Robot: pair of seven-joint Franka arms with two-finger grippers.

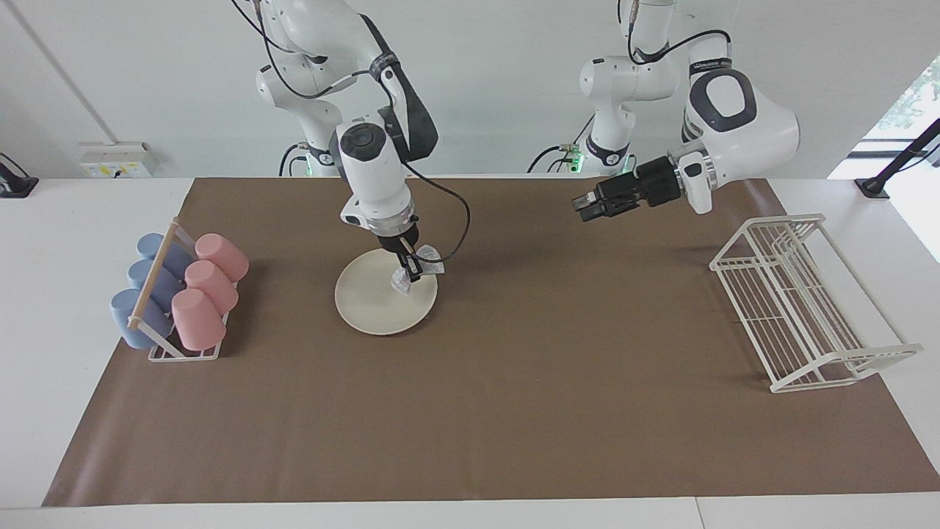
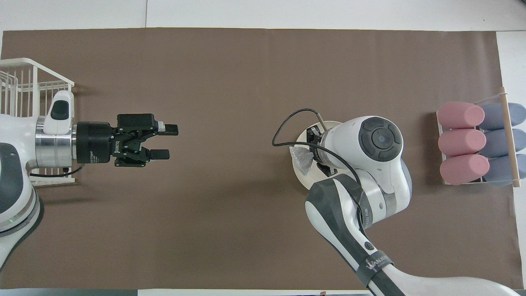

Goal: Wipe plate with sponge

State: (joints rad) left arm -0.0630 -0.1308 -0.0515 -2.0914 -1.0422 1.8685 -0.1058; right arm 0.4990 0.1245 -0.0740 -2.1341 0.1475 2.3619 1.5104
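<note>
— Right gripper [image 1: 411, 273] clamped on the sponge [image 1: 402, 281], low over the plate [image 1: 374, 308], at the rim portion toward the left arm's end. Touching yet?

— Hard to say; wad hanging just below the fingertips, part of it sticking out sideways past them. Seen in the overhead view too: sponge [image 2: 302, 157] just beside the wrist, over the plate [image 2: 299, 174] edge

— And the plate relative to the tool?

— Directly beneath, most of it spreading away toward the cup rack [image 1: 180, 294]. Flat on the brown mat [image 1: 470, 411], nothing pinning it

— So how to wipe it well?

— Press down lightly, just enough to flatten the mesh; too much and the fingertips scrape the glaze or shove the plate across the mat. Sweep from this rim inward across the middle, then overlapping passes or circles. Keep the grip firm, since a crumpled wad could slip loose under drag

— Left gripper [image 1: 587, 206]?

— Fingers spread wide, nothing held, drawing back in the air well apart from the tool, off toward the dish rack [image 1: 800, 301]. Also in the overhead view, left gripper [image 2: 166, 142], fingers visibly parted. Could steady the plate if sliding starts, though that's a guess
</note>
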